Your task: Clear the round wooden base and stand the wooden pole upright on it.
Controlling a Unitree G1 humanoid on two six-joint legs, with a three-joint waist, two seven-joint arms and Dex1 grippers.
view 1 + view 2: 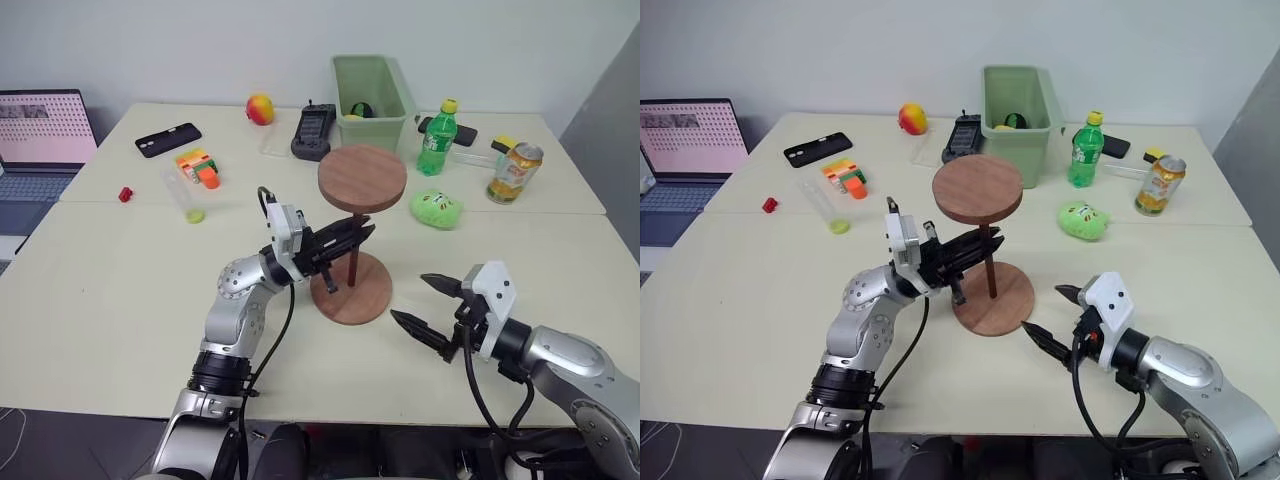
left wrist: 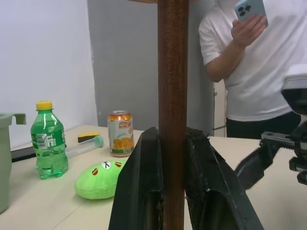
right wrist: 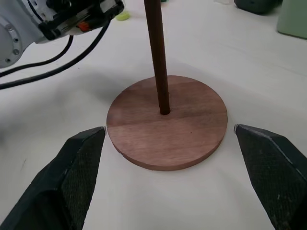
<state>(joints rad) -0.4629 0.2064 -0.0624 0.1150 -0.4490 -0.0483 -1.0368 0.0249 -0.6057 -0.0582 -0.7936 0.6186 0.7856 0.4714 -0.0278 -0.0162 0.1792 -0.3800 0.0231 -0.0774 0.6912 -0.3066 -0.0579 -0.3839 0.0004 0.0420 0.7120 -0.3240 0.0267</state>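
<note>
Nearest the counter's front edge, the right pincer [image 1: 428, 302] hangs released, jaws spread wide, just beside the round wooden base [image 1: 352, 288] but not touching it. That base lies flat on the counter [image 1: 120, 290] a little back from the front edge, near the middle. The wooden pole [image 1: 353, 252] stands on it with its rod end at the base's centre and its fixed disc uppermost. The left pincer [image 1: 348, 240] is clenched on the rod about halfway up. To finish well, I judge the rod should be brought truly vertical and seated at the centre hole before the left jaws loosen; letting go gently matters, since the top-heavy disc could tip it.
</note>
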